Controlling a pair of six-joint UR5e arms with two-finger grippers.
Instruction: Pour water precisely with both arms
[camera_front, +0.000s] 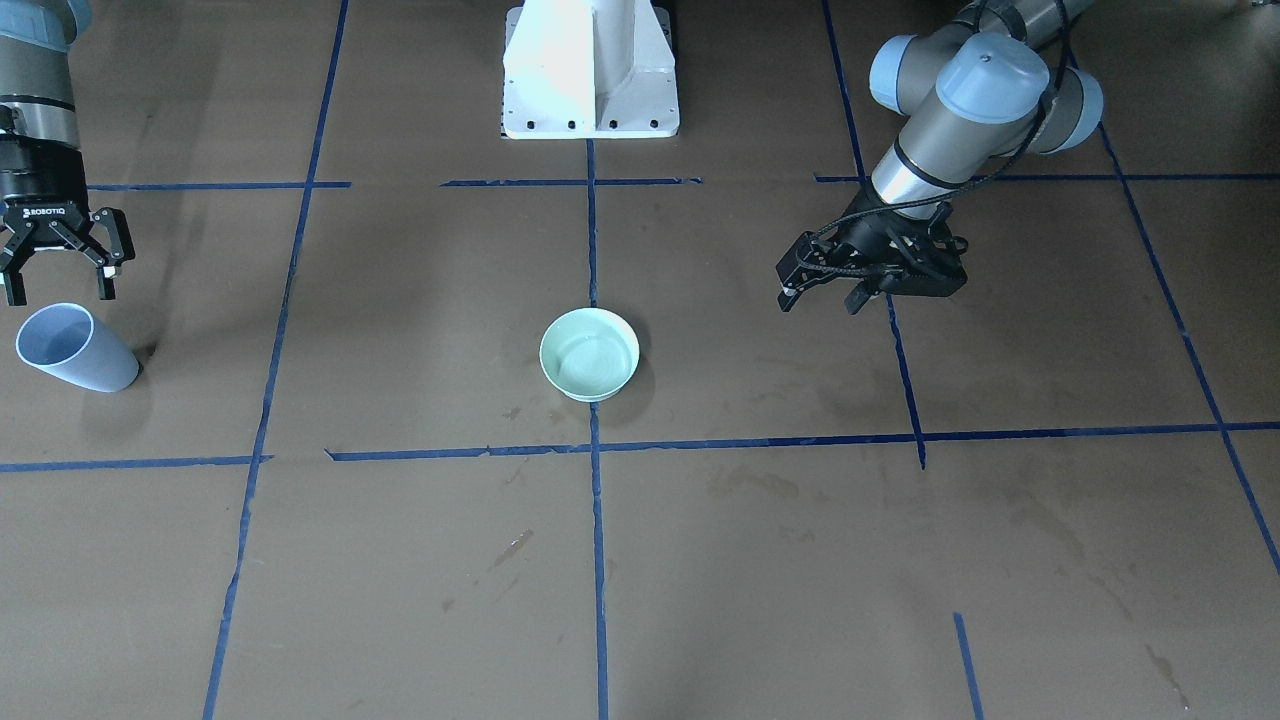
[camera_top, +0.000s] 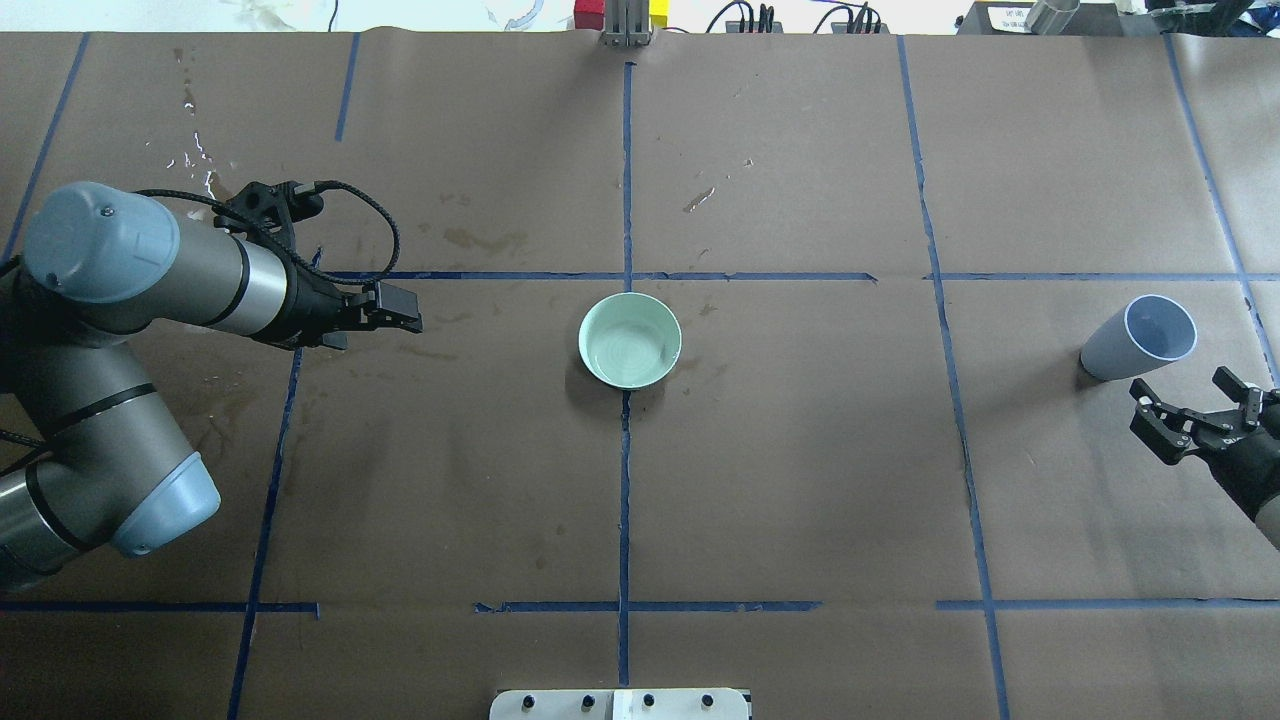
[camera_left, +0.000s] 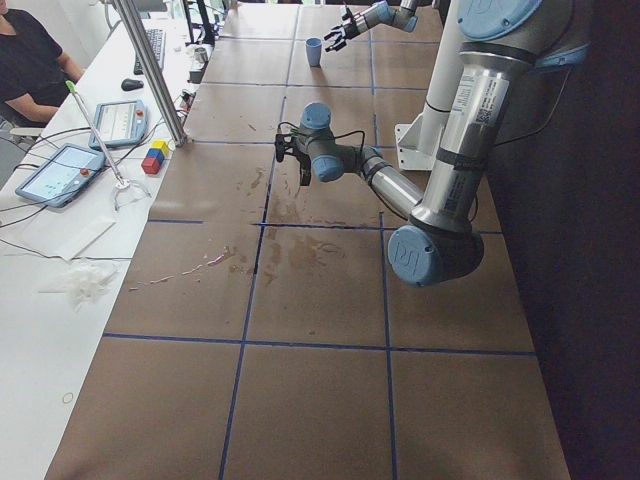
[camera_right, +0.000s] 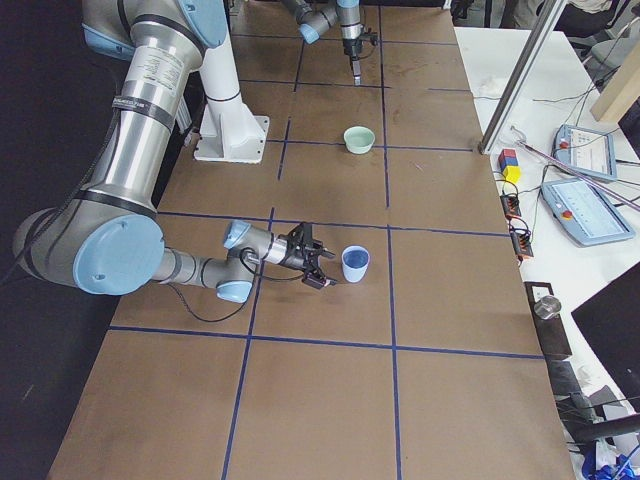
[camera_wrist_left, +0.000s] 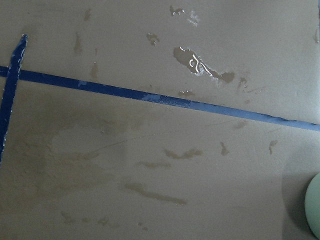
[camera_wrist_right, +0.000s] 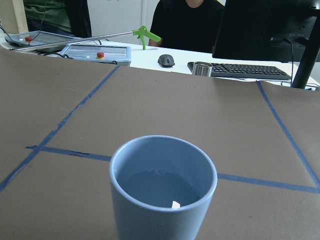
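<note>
Blue cup (camera_wrist_right: 163, 195) holding water stands upright on the brown table (camera_top: 800, 450), just beyond the right gripper (camera_top: 1190, 400), whose fingers are spread wide and not touching it. Left gripper (camera_top: 405, 310) hovers well apart from the pale green bowl (camera_top: 630, 340) at the table's centre; its fingers are spread.

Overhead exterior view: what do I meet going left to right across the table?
Left gripper → bowl → cup. The right gripper overlaps the cup's span at the right edge, so it is left out of the order.
</note>
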